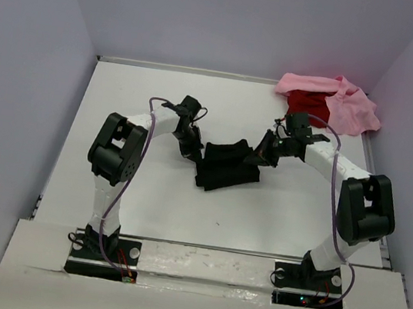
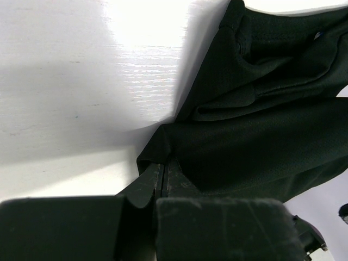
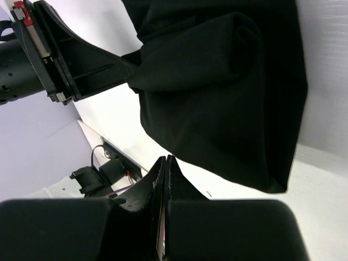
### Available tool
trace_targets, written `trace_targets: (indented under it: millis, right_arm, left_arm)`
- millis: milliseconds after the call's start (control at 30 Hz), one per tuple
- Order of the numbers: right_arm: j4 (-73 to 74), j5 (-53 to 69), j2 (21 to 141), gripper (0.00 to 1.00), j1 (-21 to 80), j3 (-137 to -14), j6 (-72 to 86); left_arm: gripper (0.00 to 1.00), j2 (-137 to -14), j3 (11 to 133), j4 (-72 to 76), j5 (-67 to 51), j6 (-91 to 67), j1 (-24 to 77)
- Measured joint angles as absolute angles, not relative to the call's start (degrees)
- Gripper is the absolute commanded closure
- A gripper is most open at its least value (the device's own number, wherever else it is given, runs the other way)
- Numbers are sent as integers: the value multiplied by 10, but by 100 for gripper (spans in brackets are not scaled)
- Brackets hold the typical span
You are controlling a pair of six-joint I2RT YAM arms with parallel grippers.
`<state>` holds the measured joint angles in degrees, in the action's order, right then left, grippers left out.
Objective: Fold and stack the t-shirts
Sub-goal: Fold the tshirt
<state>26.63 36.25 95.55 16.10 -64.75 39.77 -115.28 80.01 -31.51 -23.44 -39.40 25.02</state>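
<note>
The black t-shirt (image 1: 226, 169) lies mid table (image 1: 120, 110), stretched left to right. The left gripper (image 2: 163, 164) pinches its corner. The right gripper (image 3: 166, 161) is closed at the opposite edge, its hold unclear.

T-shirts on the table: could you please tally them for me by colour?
black t-shirt: 1
pink t-shirt: 1
red t-shirt: 1
Total: 3

A plain black t-shirt (image 1: 226, 169) is showing dark against the white table (image 1: 167, 207). A light pink t-shirt (image 1: 353, 110) and a deep red t-shirt (image 1: 307, 104) are showing plain too, both solid-coloured.
</note>
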Motion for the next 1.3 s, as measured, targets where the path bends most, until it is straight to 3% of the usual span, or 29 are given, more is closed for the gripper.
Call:
trace_targets:
  millis: [567, 1300]
  right_arm:
    - [188, 373, 1040, 100, 226, -648, 426]
    - [70, 411, 1137, 100, 225, -618, 422]
  left_arm:
    - [100, -1153, 800, -316, -234, -394, 250]
    - [100, -1163, 810, -342, -232, -383, 250]
